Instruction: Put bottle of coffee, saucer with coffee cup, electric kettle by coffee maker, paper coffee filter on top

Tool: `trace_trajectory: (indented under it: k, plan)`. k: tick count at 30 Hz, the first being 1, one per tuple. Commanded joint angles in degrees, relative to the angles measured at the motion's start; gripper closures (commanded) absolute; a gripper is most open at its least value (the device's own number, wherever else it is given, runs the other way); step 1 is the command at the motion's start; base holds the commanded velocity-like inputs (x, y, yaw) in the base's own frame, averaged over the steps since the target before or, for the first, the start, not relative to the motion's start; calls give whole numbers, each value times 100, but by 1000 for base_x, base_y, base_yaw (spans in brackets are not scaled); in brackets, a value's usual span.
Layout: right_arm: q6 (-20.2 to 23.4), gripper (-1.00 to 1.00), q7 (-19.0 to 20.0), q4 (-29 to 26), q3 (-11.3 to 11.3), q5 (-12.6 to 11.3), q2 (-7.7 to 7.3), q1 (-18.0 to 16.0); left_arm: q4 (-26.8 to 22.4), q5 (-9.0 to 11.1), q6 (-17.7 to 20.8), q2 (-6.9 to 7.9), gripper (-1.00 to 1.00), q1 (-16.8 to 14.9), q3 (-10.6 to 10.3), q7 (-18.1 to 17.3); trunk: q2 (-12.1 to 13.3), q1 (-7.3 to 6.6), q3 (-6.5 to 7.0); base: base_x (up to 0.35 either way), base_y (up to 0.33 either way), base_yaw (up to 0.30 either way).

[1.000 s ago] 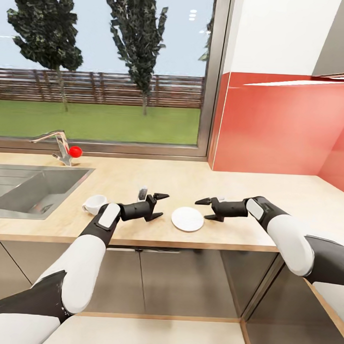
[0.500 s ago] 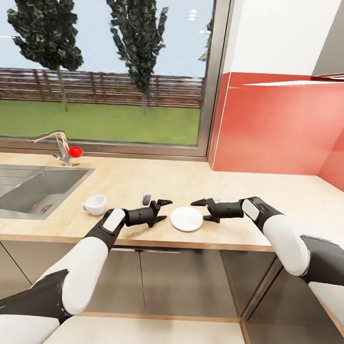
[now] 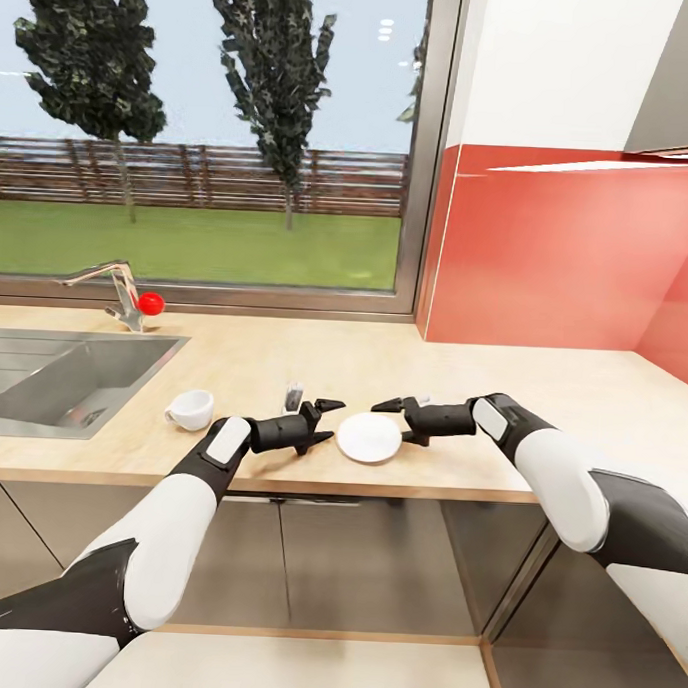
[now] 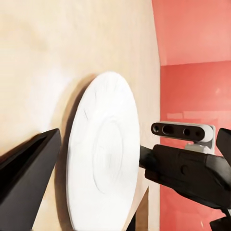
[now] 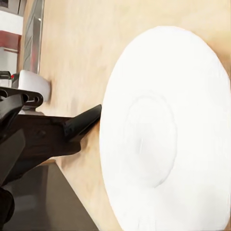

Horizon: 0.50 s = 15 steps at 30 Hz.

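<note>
Compared with a moment before, the right gripper (image 3: 390, 417) has been brought closer, its spread fingers now reaching to the saucer's (image 3: 370, 438) right-hand rim, and the saucer has been nudged slightly toward the left gripper (image 3: 328, 421). The left gripper, fingers also parted and empty, is held just beside the opposite rim. The saucer, a small flat white disc with a faint central ring, is seen lying on the kitchen countertop (image 3: 542, 393) between both sets of fingertips.

In front of you runs a long, light wood-grain kitchen countertop (image 3: 333, 359) on grey cabinet fronts. A small round flat white saucer (image 3: 370, 438) lies near its front edge. To the left, well apart from it, a small white coffee cup (image 3: 190, 409) rests on the wood just beside a sunken steel sink (image 3: 62, 377).
</note>
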Motion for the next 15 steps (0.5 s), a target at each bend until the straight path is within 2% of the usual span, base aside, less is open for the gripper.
trace_trajectory:
  k: [1, 15]
  plan:
    - [27, -100, -24, 4, 78, 51, 6, -1, -3, -105, 19, -6, -100, -5, 41, -13, -3, 0, -7, 0, 0, 0]
    - [26, -100, -24, 4, 78, 44, 45, -1, -9, -101, 27, -6, -100, -5, 42, -16, -3, 0, -7, 0, 0, 0]
